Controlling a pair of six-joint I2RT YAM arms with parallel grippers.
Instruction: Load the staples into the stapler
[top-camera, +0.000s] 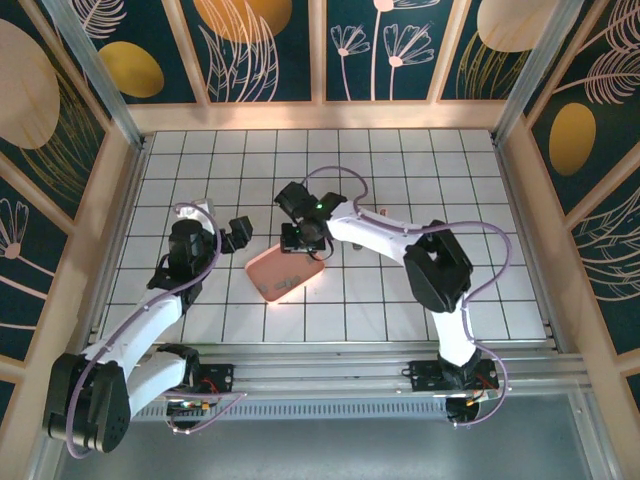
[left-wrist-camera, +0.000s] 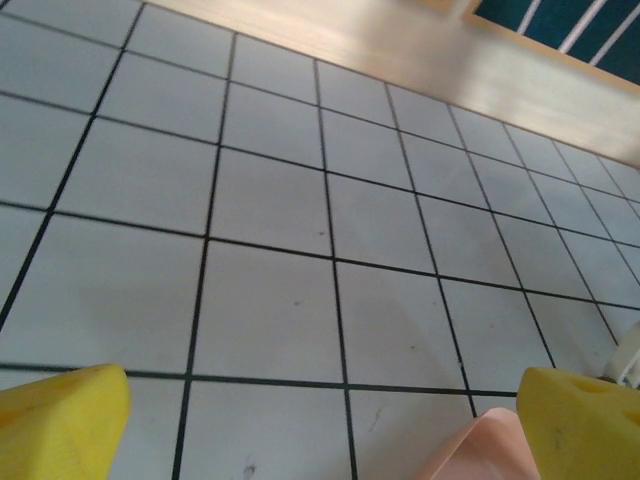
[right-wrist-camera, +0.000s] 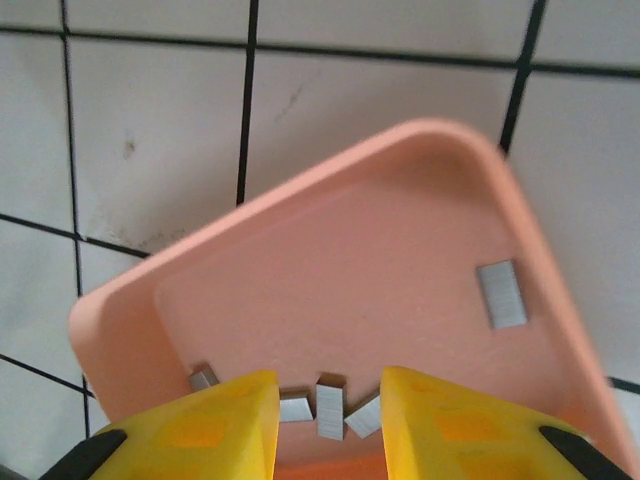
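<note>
From above, you see the pink tray (top-camera: 285, 272) lying on the tiled counter (top-camera: 400, 170) between the two arms. The right claw (top-camera: 303, 240) is over the tray's far edge and the left claw (top-camera: 237, 235) is just off its left side. That view shows what the tray holds only as small grey bits.

Your right wrist camera shows it: the staples (right-wrist-camera: 320, 408), small grey metal bits, lie clustered on the tray floor by the near wall. They sit well below the right claw (right-wrist-camera: 326, 388), whose yellow fingers (right-wrist-camera: 225, 415) are spread apart and clamped on nothing. One lone strip (right-wrist-camera: 501, 294) rests apart, near the tray's right wall.

Your left wrist camera shows the left claw (left-wrist-camera: 325, 425) spread wide over bare tiles. One corner of the tray (left-wrist-camera: 490, 450) is beside its right finger (left-wrist-camera: 585, 420).
</note>
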